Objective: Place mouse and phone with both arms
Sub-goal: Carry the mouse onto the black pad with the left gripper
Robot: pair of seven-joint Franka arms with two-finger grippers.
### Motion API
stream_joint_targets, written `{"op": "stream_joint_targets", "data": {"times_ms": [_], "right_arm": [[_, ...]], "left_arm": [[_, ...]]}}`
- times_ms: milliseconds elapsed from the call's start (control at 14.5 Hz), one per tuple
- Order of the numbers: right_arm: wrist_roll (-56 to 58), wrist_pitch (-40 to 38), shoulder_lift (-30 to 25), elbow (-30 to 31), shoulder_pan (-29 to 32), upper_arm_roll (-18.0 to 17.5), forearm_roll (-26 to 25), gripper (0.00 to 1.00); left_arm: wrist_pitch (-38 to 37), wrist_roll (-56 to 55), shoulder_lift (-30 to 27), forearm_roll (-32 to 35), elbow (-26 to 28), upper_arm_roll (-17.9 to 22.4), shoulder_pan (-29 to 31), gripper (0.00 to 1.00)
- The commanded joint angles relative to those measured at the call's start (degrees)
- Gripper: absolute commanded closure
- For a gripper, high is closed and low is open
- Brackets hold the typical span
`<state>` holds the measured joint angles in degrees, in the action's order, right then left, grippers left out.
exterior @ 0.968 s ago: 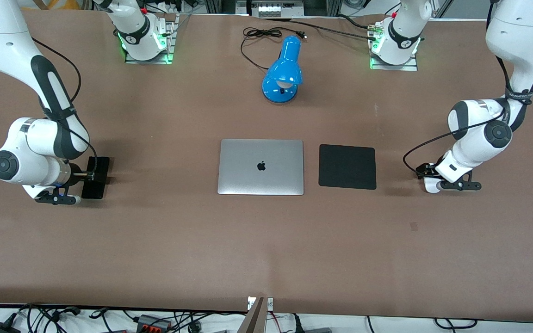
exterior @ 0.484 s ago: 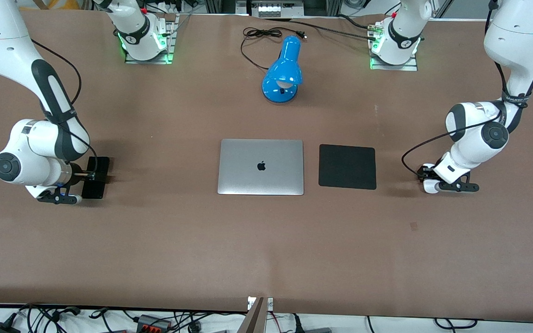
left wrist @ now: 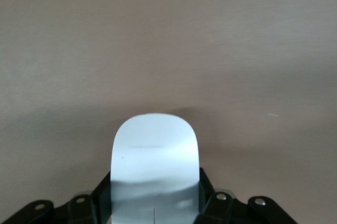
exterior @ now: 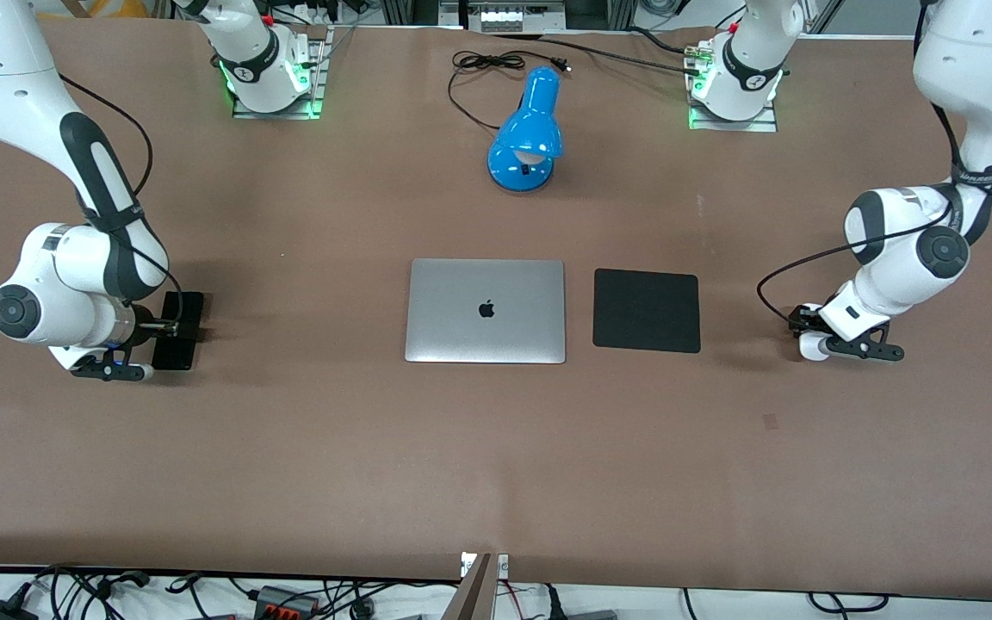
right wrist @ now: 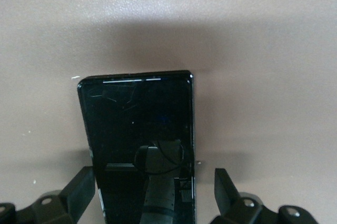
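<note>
Two claws engaged: my left claw (exterior: pixel 813 337) grips the mouse (left wrist: pixel 155 168) beside the mouse pad (exterior: pixel 647 310); my right claw (right wrist: pixel 152 192) stands wide astride the phone (right wrist: pixel 138 129) on the surface (exterior: pixel 496 448).

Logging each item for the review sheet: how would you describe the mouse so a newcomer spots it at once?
Start at the silver laptop in the middle of the table, then pass the black mouse pad beside it toward the left arm's end. There, between the fingers of the left pincer, sits the mouse. It is the only small, glossy white oval thing; the flat things near it are dark or silver.
</note>
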<state>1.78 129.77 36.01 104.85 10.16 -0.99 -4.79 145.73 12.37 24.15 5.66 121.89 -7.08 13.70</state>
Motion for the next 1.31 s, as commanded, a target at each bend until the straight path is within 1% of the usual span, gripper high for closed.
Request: {"op": "stream_joint_targets", "data": {"times_ms": [0,69,207,277,415,553,622,691,761,830,899,968,1037,1176,1245], "right_arm": [[-0.6,0.6,1.0,-1.0,0.3,-0.7,-0.4,0.0],[-0.6,0.6,1.0,-1.0,0.3,-0.7,-0.3,0.0],[-0.6,0.6,1.0,-1.0,0.4,-0.7,-0.4,0.0],[-0.5,0.6,1.1,-1.0,0.5,-0.7,-0.4,0.0],[-0.3,0.6,1.2,-1.0,0.5,-0.7,-0.4,0.0],[-0.1,0.5,1.2,-0.9,0.4,-0.7,-0.5,0.0],[-0.1,0.5,1.2,-0.9,0.4,-0.7,-0.4,0.02],[-0.1,0.4,1.3,-0.9,0.3,-0.7,-0.4,0.12],[-0.2,0.4,1.4,-0.9,0.2,-0.7,-0.4,0.16],[-0.2,0.4,1.5,-0.9,0.2,-0.7,-0.4,0.17],[-0.2,0.3,1.4,-0.9,0.2,-0.7,-0.4,0.19],[-0.2,0.3,1.4,-0.9,0.2,-0.7,-0.4,0.23],[-0.2,0.2,1.5,-0.9,0.2,-0.7,-0.4,0.3],[0.2,0.0,1.4,-0.9,0.1,-0.8,-0.5,0.5],[0.2,0.0,1.5,-0.9,0.1,-0.8,-0.5,0.57]], "left_arm": [[-12.5,-1.9,-2.6,0.8,-4.0,-5.3,-0.1,0.7],[-14.6,-4.6,-2.6,0.8,-4.9,-7.8,-0.1,0.7],[-15.2,-12.8,-2.8,0.8,-5.1,-13.4,-0.1,0.7],[-15.1,-16.3,-2.5,0.8,-5.1,-15.2,-0.2,0.7],[-14.5,-20.4,-1.1,0.9,-5.2,-16.7,-2.0,0.69],[-12.1,-25.0,0.1,1.0,-4.9,-16.6,-5.3,0.69],[-11.2,-27.1,0.9,1.0,-4.9,-16.6,-6.3,0.69],[-9.4,-28.3,1.3,1.0,-4.6,-16.6,-7.4,0.67],[-7.2,-28.5,2.1,1.0,-4.2,-16.6,-8.0,0.67],[-6.1,-29.0,3.0,1.0,-4.1,-16.6,-8.3,0.67],[-5.7,-29.5,3.6,1.0,-4.1,-16.4,-9.1,0.67],[-5.6,-29.6,4.0,1.1,-4.1,-16.2,-9.5,0.67],[-5.3,-29.6,4.4,1.1,-4.1,-16.2,-9.6,0.66],[-2.9,-29.9,6.2,1.4,-3.5,-16.0,-9.5,0.64],[-2.0,-30.0,6.5,1.4,-3.2,-16.0,-9.5,0.63]]}}
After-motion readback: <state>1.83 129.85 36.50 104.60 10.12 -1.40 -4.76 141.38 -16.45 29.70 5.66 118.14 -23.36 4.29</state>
